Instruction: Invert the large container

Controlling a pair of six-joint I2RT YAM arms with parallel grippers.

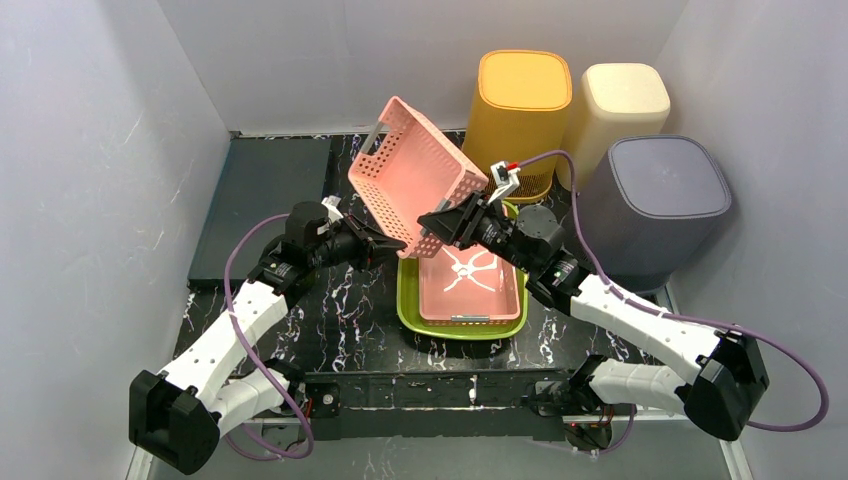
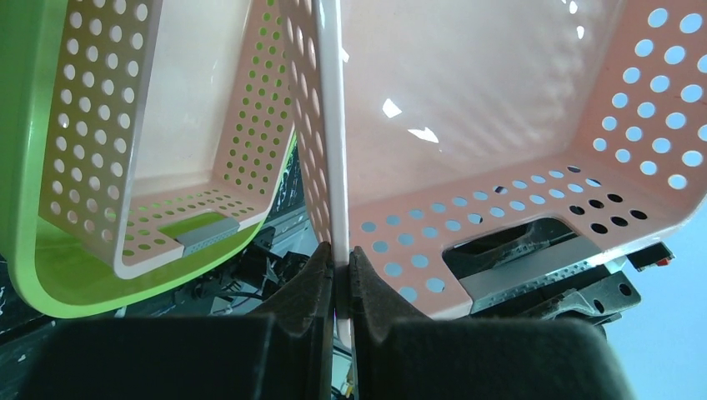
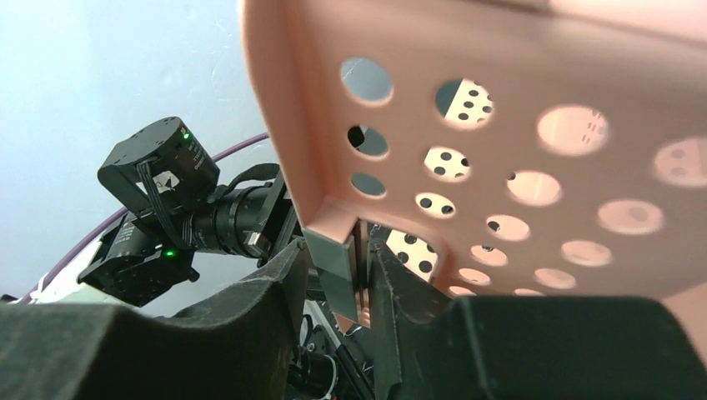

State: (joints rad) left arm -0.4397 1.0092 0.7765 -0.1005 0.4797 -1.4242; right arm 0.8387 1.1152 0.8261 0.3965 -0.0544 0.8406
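The large container (image 1: pixel 415 170), a pink perforated basket, hangs tilted in the air above the table's middle. My left gripper (image 1: pixel 393 243) is shut on its lower rim; in the left wrist view the pads (image 2: pixel 321 275) pinch the thin pink edge, with the container (image 2: pixel 500 100) filling the frame. My right gripper (image 1: pixel 432 222) is still part open around the opposite lower edge. In the right wrist view its jaws (image 3: pixel 340 250) are around the grey handle strip (image 3: pixel 338 271) on the container's (image 3: pixel 500 83) end wall.
Under the lifted container a green tray (image 1: pixel 410 310) holds a smaller pink basket (image 1: pixel 470 285). Yellow (image 1: pixel 520 100), cream (image 1: pixel 622 100) and grey (image 1: pixel 660 200) bins stand at the back right. A dark mat (image 1: pixel 265 200) lies at the left.
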